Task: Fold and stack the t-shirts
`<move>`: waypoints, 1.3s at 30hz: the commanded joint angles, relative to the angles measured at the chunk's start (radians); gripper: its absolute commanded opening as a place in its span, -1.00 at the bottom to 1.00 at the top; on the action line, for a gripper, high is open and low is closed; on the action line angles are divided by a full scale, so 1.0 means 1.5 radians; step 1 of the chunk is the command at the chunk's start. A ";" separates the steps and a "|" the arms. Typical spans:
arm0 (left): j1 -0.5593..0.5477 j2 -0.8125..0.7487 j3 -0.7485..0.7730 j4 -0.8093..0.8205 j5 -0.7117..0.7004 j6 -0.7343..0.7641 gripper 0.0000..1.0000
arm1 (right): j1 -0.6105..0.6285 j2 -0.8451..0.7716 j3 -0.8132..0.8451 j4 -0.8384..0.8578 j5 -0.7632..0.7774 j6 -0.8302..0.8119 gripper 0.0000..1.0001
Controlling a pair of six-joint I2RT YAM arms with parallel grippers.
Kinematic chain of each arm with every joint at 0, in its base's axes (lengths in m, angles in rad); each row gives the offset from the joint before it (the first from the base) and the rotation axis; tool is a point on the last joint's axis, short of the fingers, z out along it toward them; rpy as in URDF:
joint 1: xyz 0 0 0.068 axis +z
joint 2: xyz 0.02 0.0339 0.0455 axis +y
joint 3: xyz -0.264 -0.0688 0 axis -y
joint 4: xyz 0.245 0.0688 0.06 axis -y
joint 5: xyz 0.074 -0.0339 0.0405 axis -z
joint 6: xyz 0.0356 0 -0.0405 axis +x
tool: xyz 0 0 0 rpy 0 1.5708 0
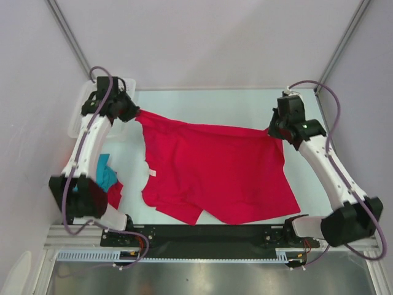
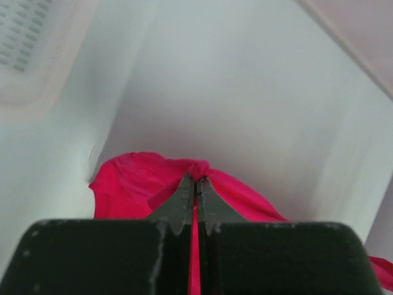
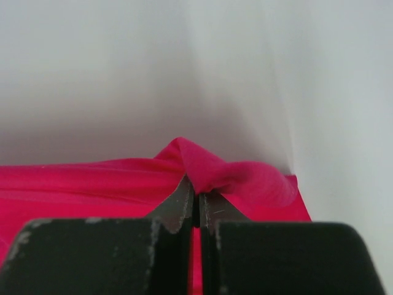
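White tabletop [image 1: 215, 107], walled by pale panels, is bearing the work. Left gripper [image 2: 196, 186] is clamping one far corner of the crimson t-shirt [image 1: 215, 166]; right gripper [image 3: 195, 198] is pinching the other. Cloth is stretching between them, its taut edge running left to right, its body trailing back toward the arm bases; neither arm is sitting nearer.

spread t-shirt [image 1: 215, 169] centre, other t-shirts [image 1: 105, 175] left

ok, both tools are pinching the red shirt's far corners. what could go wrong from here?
1. The left tool and right tool each hold only a small bunched nub of the red shirt; a pull may slip it free.
2. Its near edge lies rumpled, so a fold may come out crooked.
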 commanded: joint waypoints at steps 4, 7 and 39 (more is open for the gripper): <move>0.001 0.287 0.271 0.048 -0.059 0.039 -1.00 | -0.033 0.239 0.071 0.188 0.073 -0.021 -1.00; 0.001 0.396 0.383 0.032 -0.056 0.039 -0.99 | -0.038 0.353 0.125 0.215 0.097 -0.021 -1.00; 0.019 0.569 0.519 0.064 -0.049 0.064 0.99 | -0.048 0.680 0.486 0.197 0.239 -0.066 0.34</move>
